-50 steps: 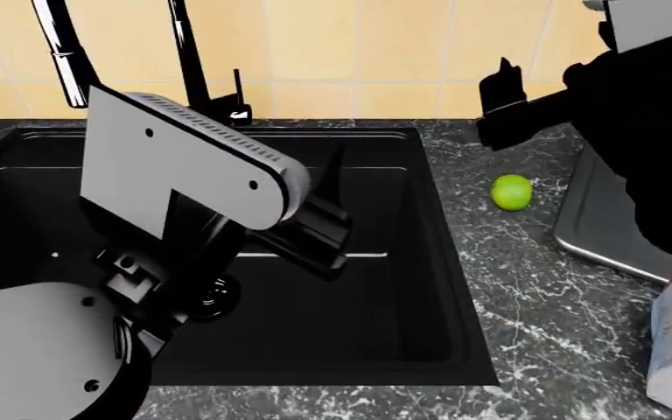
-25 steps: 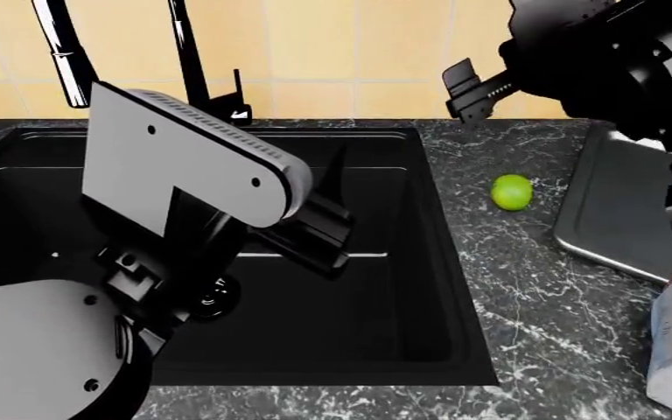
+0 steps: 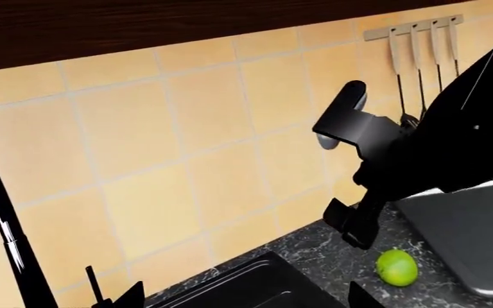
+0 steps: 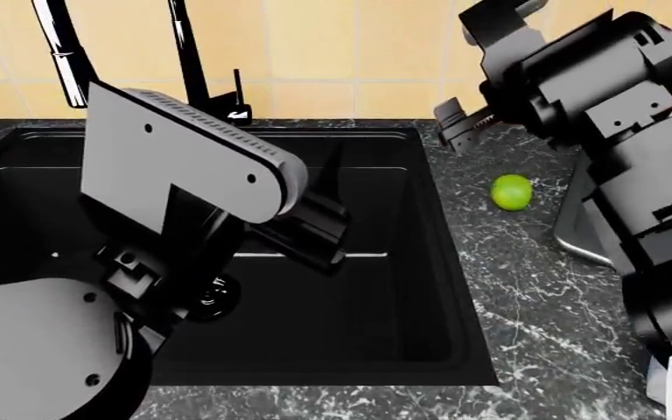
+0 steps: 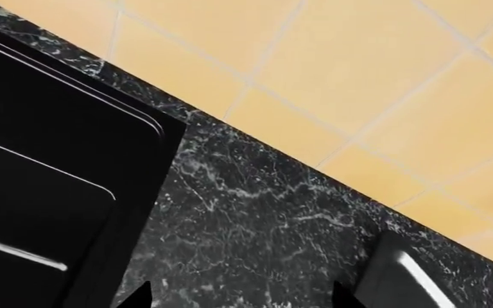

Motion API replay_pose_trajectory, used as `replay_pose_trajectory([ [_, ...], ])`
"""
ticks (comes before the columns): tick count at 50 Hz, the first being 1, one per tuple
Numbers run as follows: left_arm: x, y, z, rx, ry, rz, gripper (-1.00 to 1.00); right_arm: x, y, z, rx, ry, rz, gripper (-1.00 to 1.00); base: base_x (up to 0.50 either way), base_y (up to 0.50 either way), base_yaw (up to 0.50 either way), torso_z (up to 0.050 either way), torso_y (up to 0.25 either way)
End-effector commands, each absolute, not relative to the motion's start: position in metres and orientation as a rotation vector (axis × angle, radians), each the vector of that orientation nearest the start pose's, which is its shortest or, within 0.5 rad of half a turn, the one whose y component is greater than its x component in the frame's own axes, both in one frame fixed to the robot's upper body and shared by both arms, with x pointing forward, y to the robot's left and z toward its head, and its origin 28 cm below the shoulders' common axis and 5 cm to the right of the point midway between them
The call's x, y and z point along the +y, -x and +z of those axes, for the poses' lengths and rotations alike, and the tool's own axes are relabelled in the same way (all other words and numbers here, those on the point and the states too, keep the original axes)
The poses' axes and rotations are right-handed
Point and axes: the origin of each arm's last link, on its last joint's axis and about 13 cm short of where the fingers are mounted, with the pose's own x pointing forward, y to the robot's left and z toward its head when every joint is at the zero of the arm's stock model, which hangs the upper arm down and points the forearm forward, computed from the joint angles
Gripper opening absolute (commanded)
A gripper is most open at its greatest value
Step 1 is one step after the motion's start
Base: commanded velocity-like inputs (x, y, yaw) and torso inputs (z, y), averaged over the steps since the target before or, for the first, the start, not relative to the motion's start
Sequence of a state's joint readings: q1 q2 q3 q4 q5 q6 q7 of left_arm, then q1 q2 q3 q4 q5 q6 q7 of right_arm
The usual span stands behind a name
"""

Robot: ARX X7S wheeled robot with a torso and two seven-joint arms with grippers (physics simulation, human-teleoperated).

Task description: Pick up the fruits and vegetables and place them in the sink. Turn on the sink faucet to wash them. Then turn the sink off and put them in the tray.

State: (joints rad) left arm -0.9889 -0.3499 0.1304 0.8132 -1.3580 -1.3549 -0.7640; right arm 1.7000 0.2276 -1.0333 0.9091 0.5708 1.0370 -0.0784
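Note:
A bright green lime lies on the dark marble counter between the black sink and the grey tray. My right gripper hangs open above the counter near the sink's back right corner, just behind and left of the lime, with nothing between its fingers. Over the sink basin my left gripper stays open and empty, its fingertips wide apart. The black faucet stands behind the sink.
The right arm covers most of the tray, whose corner shows in the right wrist view. A sliver of the white grain bag peeks out at the front right. A utensil rail hangs on the yellow tiled wall.
The right arm has swung left and down, carrying its gripper from above the tray to near the sink's back right corner. Left arm and lime have not moved.

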Motion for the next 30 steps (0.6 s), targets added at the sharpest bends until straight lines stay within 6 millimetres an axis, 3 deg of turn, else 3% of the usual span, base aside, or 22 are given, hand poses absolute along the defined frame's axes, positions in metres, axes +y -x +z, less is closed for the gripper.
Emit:
replay_pose_trajectory([
  [1,0.179,-0.202,0.274,-0.228,-0.187,-0.431,1.0,-0.138,-0.411,0.303,0.532,0.527,-0.018,1.0,0.0,0.0,0.0,0.0,0.0],
  [21,0.177,-0.202,0.277,-0.228,-0.216,-0.435,1.0,-0.139,-0.415,0.281,0.585,0.514,-0.025,1.0,0.0,0.0,0.0,0.0,0.0],
  [30,0.178,-0.202,0.277,-0.229,-0.216,-0.433,1.0,-0.145,-0.412,0.281,0.629,0.543,-0.06,1.0,0.0,0.0,0.0,0.0,-0.135],
])
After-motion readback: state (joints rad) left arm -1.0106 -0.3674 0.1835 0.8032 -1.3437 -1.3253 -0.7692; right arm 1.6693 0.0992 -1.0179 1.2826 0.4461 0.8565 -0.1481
